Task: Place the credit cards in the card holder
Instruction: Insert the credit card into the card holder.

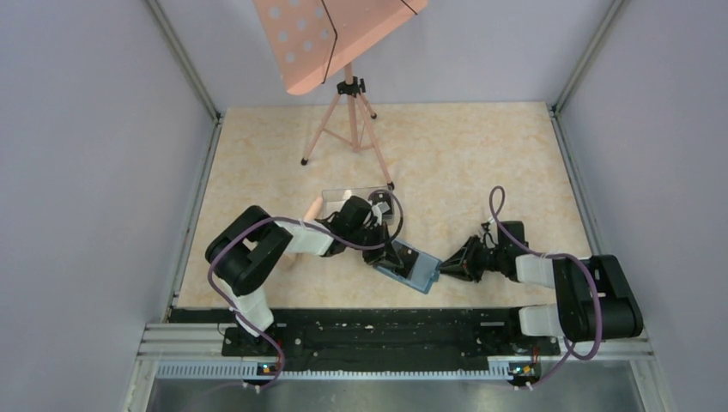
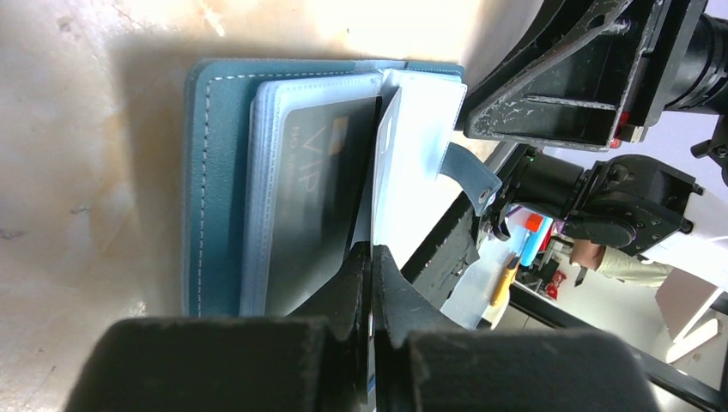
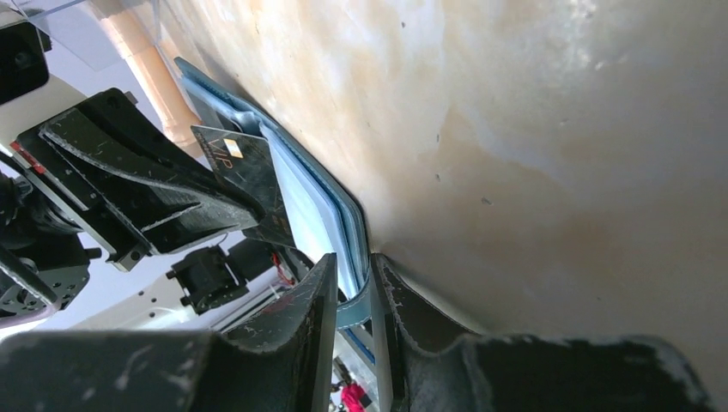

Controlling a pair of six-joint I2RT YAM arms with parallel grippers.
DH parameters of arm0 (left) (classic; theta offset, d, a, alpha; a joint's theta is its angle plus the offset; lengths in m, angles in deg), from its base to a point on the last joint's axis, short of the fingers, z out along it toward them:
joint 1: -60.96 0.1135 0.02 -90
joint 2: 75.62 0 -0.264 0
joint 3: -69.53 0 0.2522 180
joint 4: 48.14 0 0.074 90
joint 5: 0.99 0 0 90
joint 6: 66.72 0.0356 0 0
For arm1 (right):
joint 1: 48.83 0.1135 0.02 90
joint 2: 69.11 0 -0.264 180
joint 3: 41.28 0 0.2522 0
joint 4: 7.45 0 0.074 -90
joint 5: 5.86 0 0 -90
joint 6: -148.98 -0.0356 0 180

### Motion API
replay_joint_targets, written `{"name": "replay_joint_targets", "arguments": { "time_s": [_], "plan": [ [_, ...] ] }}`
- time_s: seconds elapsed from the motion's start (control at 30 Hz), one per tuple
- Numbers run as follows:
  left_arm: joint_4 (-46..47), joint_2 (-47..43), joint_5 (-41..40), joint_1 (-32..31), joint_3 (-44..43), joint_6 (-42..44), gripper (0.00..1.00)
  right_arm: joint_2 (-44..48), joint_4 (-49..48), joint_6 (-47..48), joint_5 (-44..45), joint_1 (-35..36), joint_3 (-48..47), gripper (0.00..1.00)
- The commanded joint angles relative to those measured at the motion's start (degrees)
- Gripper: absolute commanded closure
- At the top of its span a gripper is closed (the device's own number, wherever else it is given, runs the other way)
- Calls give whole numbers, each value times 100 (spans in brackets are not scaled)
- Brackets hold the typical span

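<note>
The open card holder (image 1: 410, 267) lies on the worktop (image 1: 481, 163) between both hands, the right hand (image 3: 356, 287) closing on its right edge. The left hand (image 2: 371, 257), closed on a credit card (image 2: 313, 189), stands just left of it, so I judge the pocket lies rightward

the card holder (image 2: 215, 189) lies open on the pale marbled tabletop (image 2: 86, 172), teal cover down with white stitching along its edge. a stack of clear sleeves (image 2: 262, 223) rests on it, and a black credit card (image 2: 313, 197) marked "vip" shows at the sleeves. the left gripper (image 2: 372, 257) has its fingers pressed together at the card's near edge. a light blue inner flap (image 2: 421, 163) stands up beside the card. the snap tab (image 2: 470, 174) with its stud (image 2: 489, 196) juts right, just below the right gripper (image 2: 474, 124), whose tip reaches the flap's edge.
</note>
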Motion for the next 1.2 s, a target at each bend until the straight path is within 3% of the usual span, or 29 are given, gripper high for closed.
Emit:
{"name": "replay_joint_targets", "arguments": {
  "time_s": [0.0,0.37,0.43,0.73,0.9,1.17],
  "plan": [
    [-561,-152,102,-41,-270,369,100,-252,67,311,360,73,-145,79],
    [-1198,37,440,-32,-760,745,100,-672,-67,438,327,81,-322,80],
    [-1192,11,416,-38,-750,711,100,-712,-108,443,336,80,-324,86],
    [-1299,25,423,-32,-714,686,100,-773,-99,493,396,86,-357,94],
    [-1185,59,516,-32,-693,657,100,-792,-101,511,397,91,-378,98],
    [-102,237,575,-99,-519,-38,100,-812,-141,495,384,117,-365,99]
  ]
}}
